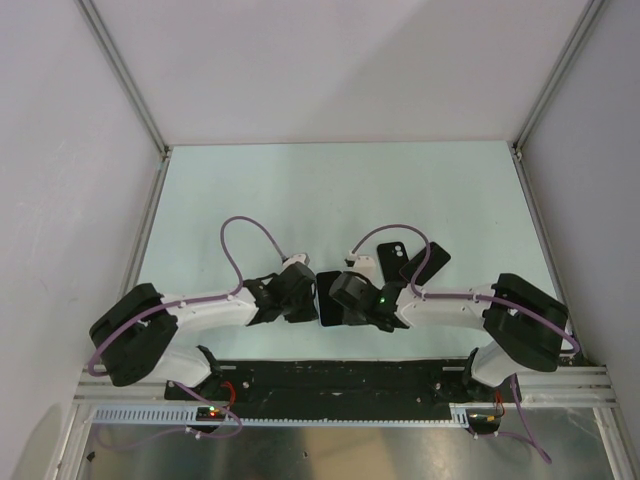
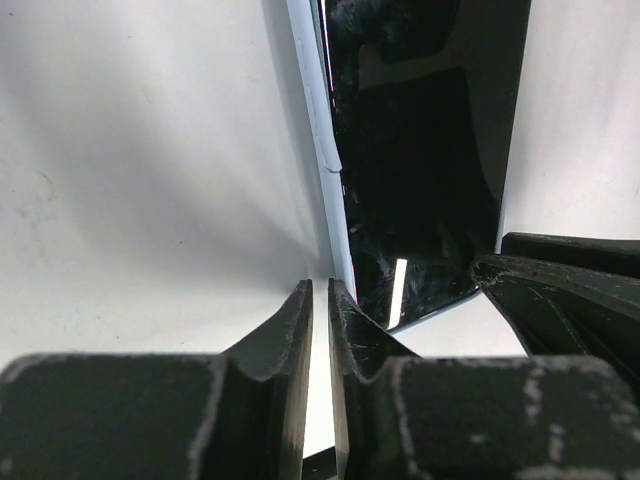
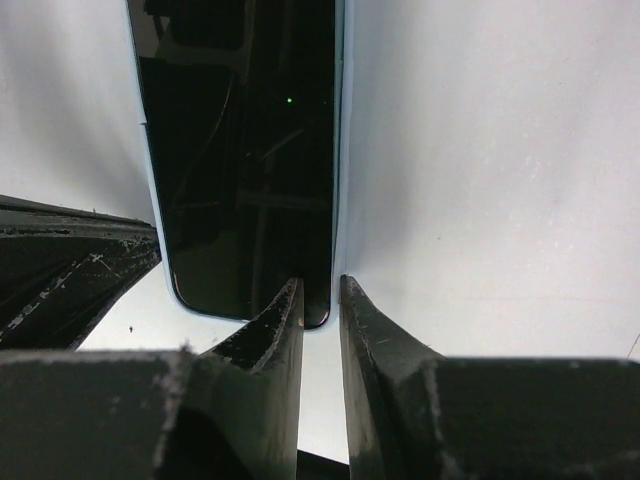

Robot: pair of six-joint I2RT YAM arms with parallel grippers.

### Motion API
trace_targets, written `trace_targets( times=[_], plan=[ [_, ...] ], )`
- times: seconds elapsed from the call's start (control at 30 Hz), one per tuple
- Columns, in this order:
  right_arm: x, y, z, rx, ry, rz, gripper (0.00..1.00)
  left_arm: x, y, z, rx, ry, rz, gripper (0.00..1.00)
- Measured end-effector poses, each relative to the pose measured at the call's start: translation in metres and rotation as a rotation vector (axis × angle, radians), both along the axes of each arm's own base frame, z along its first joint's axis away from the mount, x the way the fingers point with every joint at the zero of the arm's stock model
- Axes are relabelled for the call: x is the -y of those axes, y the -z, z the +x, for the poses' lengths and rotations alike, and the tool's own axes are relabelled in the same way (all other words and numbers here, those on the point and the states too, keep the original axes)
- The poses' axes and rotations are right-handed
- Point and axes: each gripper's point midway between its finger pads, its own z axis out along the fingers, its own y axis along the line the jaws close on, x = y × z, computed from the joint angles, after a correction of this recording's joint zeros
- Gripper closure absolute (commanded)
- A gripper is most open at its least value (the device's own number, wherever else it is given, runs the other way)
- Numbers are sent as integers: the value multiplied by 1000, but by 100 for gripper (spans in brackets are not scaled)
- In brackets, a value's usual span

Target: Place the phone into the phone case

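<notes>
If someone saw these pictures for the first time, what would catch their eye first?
A glossy black phone fills both wrist views. It lies near the front of the table where the two arms meet, with the left fingers and the right fingers pinching its edges. Around the phone, between the fingers, is the pale blue phone case.

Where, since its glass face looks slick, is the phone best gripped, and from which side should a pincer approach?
The phone is a thin slab running lengthwise away from both wrist cameras, glossy on its face. So probably take the case's pale long-edge rim close to a rounded near corner, coming from the near end, straddling that rim.
</notes>
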Motion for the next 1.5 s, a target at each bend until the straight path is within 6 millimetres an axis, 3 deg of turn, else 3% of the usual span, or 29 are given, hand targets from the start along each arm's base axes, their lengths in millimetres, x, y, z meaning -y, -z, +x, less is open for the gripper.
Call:
trace_targets(
  times=[0.2,0.43,0.57,0.67,0.87,1.03,1.3,1.5],
  plan=[
    [-1,0,0,23,7,-13,90,-2,0,3,-14,-8,-8,80],
    [-6,-9,4,21,-15,3,61,-13,-5,20,-10,-44,13,75],
    [-5,-12,10,-37,-37,38,50,-17,-15,35,11,-64,11,71],
    [3,-14,23,-54,-32,41,50,-20,-24,48,31,-83,10,67],
    [4,-45,77,-6,29,118,51,-17,-50,84,92,-128,-11,65],
    [-6,-53,114,21,58,164,54,-16,-47,105,90,-149,8,65],
    [-8,-22,121,-47,57,128,60,-22,-22,108,36,-144,67,65],
    [-13,-20,121,-54,47,134,62,-22,-16,105,17,-132,74,65]
  ],
)
